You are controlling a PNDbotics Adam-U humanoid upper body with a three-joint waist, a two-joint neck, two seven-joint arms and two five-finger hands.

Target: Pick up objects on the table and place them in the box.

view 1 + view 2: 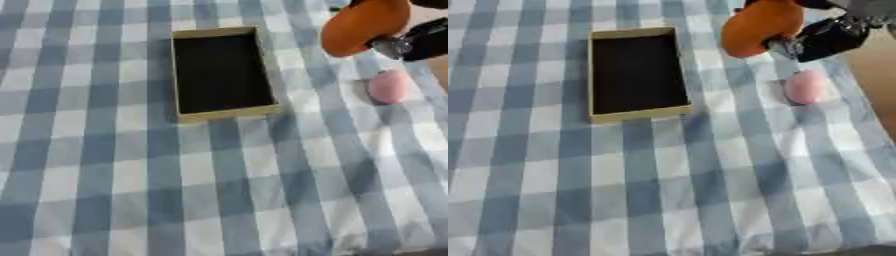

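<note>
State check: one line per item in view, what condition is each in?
box: open-topped, nothing inside, flat on the cloth.
orange object: held by the right hand, off the table, right of the box.
pink object: lying on the checked cloth, untouched.
left hand: not visible.

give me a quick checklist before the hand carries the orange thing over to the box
1. Rounded orange object held by right hand: ok, it is off the cloth.
2. Fingers curled round it: cannot tell, mostly hidden.
3. Shallow tan cardboard box with dark inside open and empty: ok.
4. Path leftward to box clear: ok.
5. Small pink egg-shaped object still on the blue-and-white checked cloth: ok, apart from box.
6. Left hand: not in view.
</note>
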